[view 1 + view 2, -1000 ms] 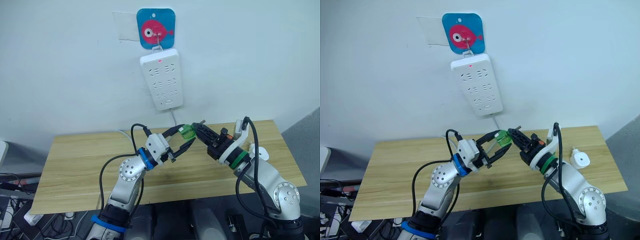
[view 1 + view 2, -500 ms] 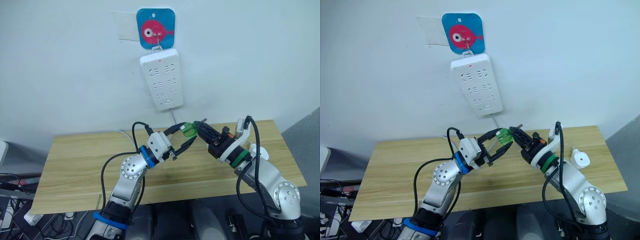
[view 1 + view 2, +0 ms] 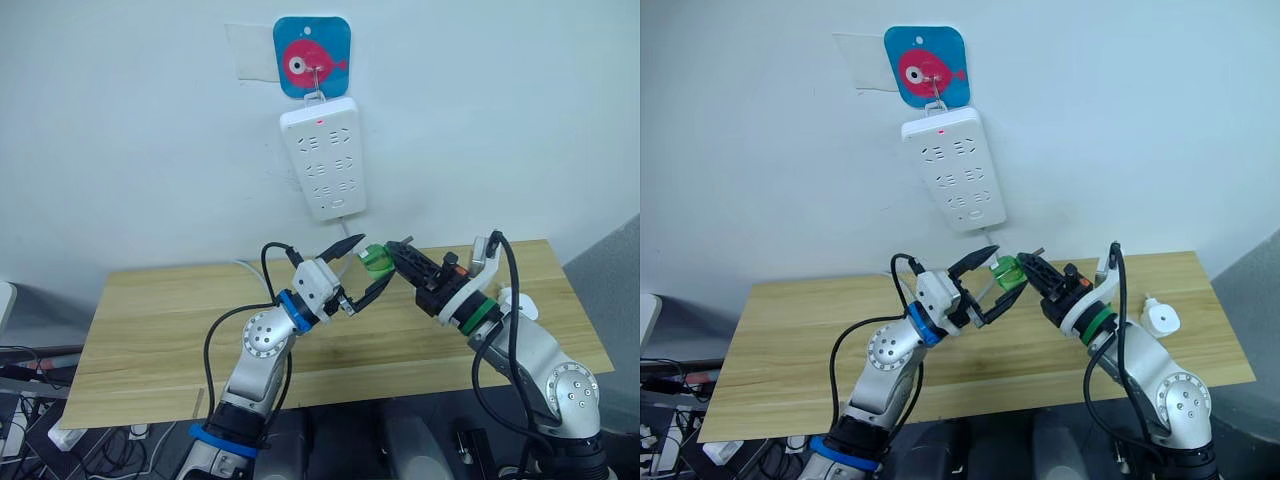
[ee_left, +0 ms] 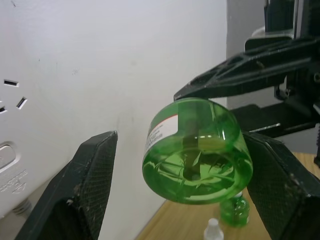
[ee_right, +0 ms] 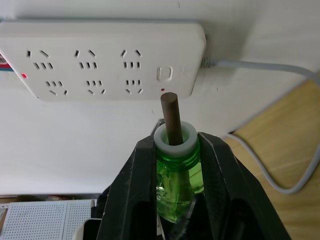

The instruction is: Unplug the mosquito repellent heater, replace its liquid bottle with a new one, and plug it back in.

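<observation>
Held aloft over the wooden table (image 3: pixel 150 330), in front of the white wall: a green liquid bottle (image 3: pixel 1008 272), pinched at the neck by the right gripper (image 5: pixel 175 150), jaws closed tight just under the white collar, dark wick (image 5: pixel 170 117) poking out past the fingertips; gripped there, most likely, to leave the wide base free for the other side.

Flanking that base, the left gripper (image 3: pixel 373 260), jaws spread wide, one black finger (image 4: pixel 85 195) on each flank with a gap to the plastic on one side only (the other finger right against it in the left wrist view); looks like the middle of a hand-over between the two arms, though which way cannot be told.

Parked at the table's right end, just beside the right arm: the mosquito repellent heater (image 3: pixel 1160 318), unplugged and well apart from the bottle; set down there, presumably, to free both grippers for the bottle work.

Hanging on the wall above, from a blue fish-print hook plate (image 3: pixel 311 56): the white power strip (image 3: pixel 323 158), red indicator lit, all sockets unoccupied, ready for the final plug-in.

Standing on the table below the raised bottle: a second green bottle (image 4: pixel 234 212) and a small white cap-like piece (image 4: pixel 213 231); impossible to say which bottle counts as new.
</observation>
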